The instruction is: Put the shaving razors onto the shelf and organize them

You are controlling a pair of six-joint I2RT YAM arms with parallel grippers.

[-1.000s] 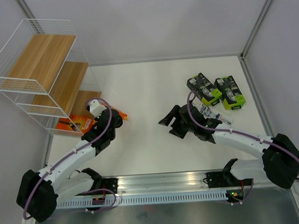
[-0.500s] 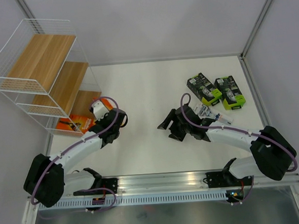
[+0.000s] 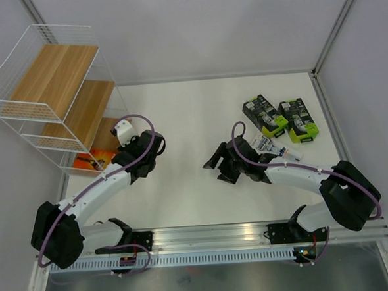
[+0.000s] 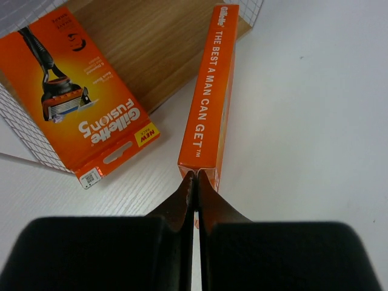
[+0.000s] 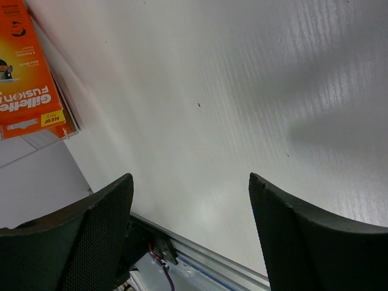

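My left pincer [image 4: 195, 182] is shut and empty, just short of the near end of the edge-up orange box [image 4: 209, 97]. The box points towards the shelf [image 4: 145, 42], beside the flat orange pack [image 4: 73, 91]. My right pincer [image 5: 191, 194] hangs wide and empty.

Edge-on orange pack [image 4: 209, 97], just ahead of left gripper [image 4: 195, 177] tips: "Gillette", "THE BEST A MAN CAN GET". Flat orange pack [image 4: 79, 103], ahead-left: "Gillette FUSION5"; its yellow tag [image 4: 147, 136]: "NEW".

A matte white counter [image 3: 192, 112] with faint wood grain sits enclosed by plain pale grey walls [image 3: 193, 27]; a ribbed aluminium rail [image 3: 213, 237] runs along its near edge.
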